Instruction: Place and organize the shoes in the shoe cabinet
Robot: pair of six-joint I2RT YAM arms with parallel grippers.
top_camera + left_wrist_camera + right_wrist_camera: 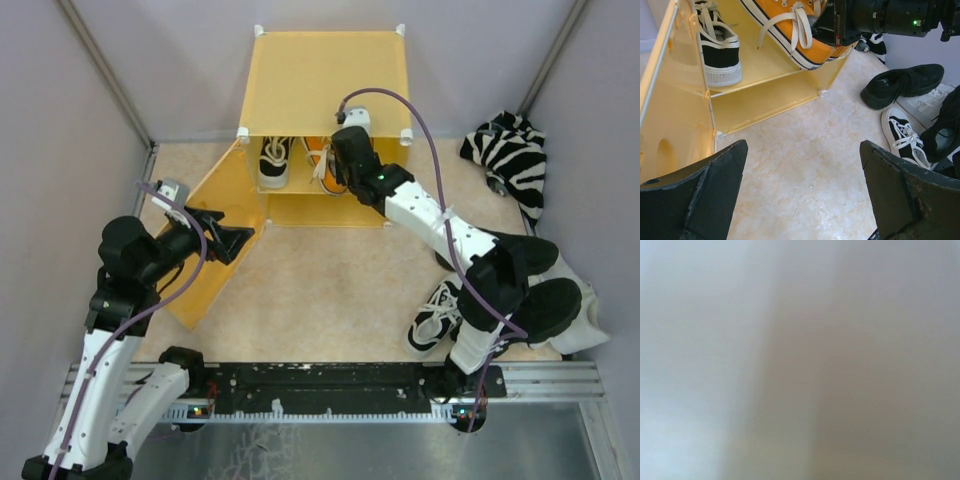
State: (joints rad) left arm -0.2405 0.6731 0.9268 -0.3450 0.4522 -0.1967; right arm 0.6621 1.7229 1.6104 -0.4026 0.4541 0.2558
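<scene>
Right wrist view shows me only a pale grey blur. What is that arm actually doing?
Observer: The right arm's fingers are reaching into the shoe cabinet. They are shut on an orange sneaker, which is tilted with its sole over the front edge of the shelf.
Operator: Is anything else in there?
Observer: Yes, one black-and-white sneaker stands on the same shelf, to the left of the orange one.
Operator: And the other arm?
Observer: The left arm's fingers are open and hold nothing. They are close to the cabinet's open door.
</scene>
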